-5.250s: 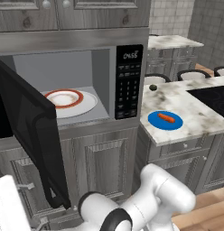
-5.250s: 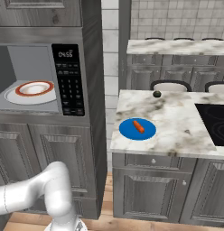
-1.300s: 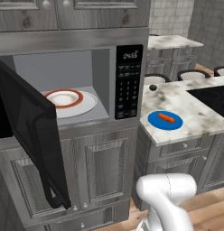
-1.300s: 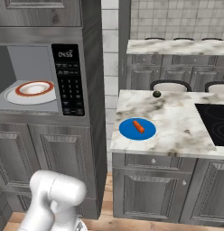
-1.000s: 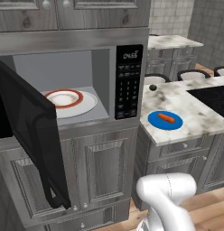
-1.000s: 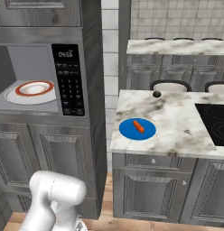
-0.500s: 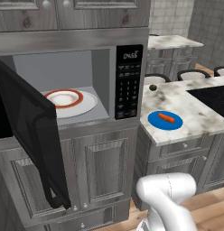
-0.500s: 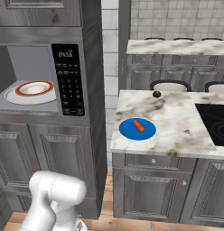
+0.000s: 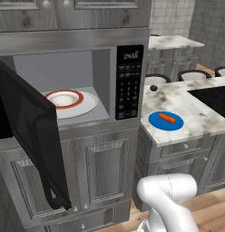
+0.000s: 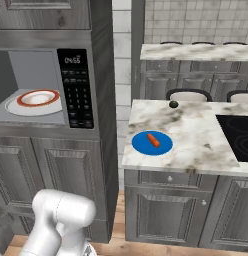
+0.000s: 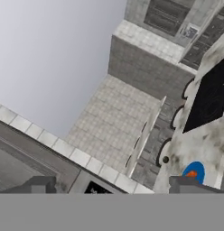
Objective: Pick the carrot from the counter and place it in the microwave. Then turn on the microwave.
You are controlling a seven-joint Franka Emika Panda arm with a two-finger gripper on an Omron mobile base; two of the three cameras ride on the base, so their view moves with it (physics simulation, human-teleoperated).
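The carrot (image 9: pixel 167 118) (image 10: pixel 153 140) lies on a round blue plate (image 9: pixel 155 121) (image 10: pixel 141 145) near the left end of the marble counter (image 9: pixel 196 120) (image 10: pixel 196 130). Left of it, the microwave (image 9: pixel 129 81) (image 10: pixel 76 87) stands with its door (image 9: pixel 32 136) swung wide open. A white plate with a red rim (image 9: pixel 85 104) (image 10: pixel 16 106) rests inside. My gripper (image 11: pixel 114 185) is open, its fingertips (image 11: pixel 39 184) far apart with nothing between them. The hand view is rolled and catches the carrot (image 11: pixel 191 173) at its lower right, far from the gripper.
A black cooktop (image 9: pixel 214 95) (image 10: pixel 238 132) takes up the counter's right part. A small dark round object (image 9: pixel 153 88) (image 10: pixel 173 104) sits at the counter's back edge. My white arm's elbow (image 9: pixel 168 195) (image 10: pixel 61 215) hangs low in front of the grey cabinets.
Over the last second nothing has visibly moved. Compared with five seconds ago, the arm has folded so that a single white elbow shows low in the base views.
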